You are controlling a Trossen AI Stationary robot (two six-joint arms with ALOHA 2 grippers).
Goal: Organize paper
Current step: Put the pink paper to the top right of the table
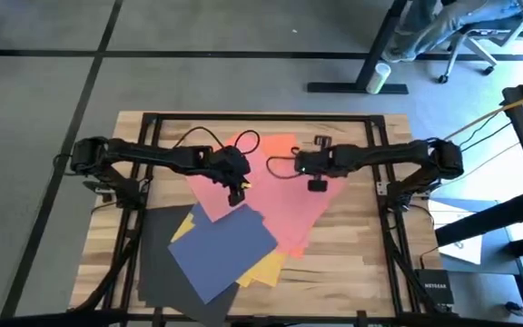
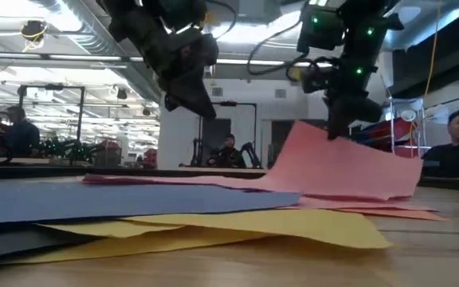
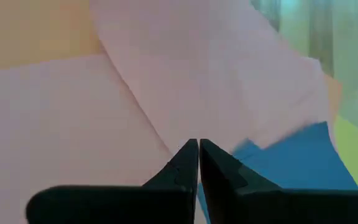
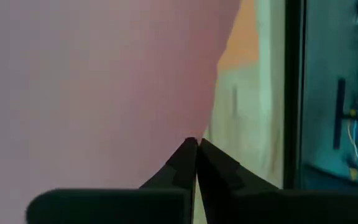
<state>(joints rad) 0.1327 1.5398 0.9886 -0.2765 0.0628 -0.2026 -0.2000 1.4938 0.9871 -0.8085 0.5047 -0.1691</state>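
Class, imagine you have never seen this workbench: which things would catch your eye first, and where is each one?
First, the fan of coloured paper on the wooden table: a pink sheet mid-table, a navy blue sheet overlapping it toward the front, yellow and dark grey beneath. Then the right tool, shut on the pink sheet's raised edge, and the left tool, shut, above the pile.

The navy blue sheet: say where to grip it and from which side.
Grip the navy blue sheet at its near corner, which overhangs the dark grey sheet. Come in low from the table's front edge. Its far end lies under the pink sheet.
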